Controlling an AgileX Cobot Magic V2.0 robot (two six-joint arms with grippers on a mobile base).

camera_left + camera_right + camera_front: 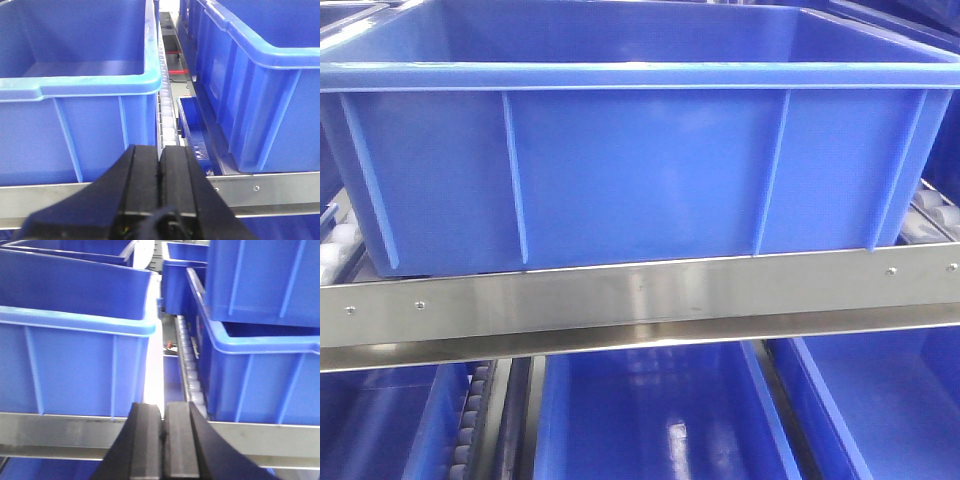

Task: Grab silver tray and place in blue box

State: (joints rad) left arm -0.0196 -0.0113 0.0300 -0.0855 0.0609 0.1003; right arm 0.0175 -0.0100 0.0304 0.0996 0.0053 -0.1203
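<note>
The blue box, a deep ribbed crate with a thick rim, fills the front view on a roller shelf. The same kind of crate shows at the left of the left wrist view and of the right wrist view. My left gripper is shut with nothing in it, low in front of the shelf rail. My right gripper is also shut and empty, just before the rail. The silver tray is out of view in every frame. What lies on the box floor is hidden.
A steel shelf rail runs across below the box. More blue crates sit on the lower level and to the right. White rollers run between crates.
</note>
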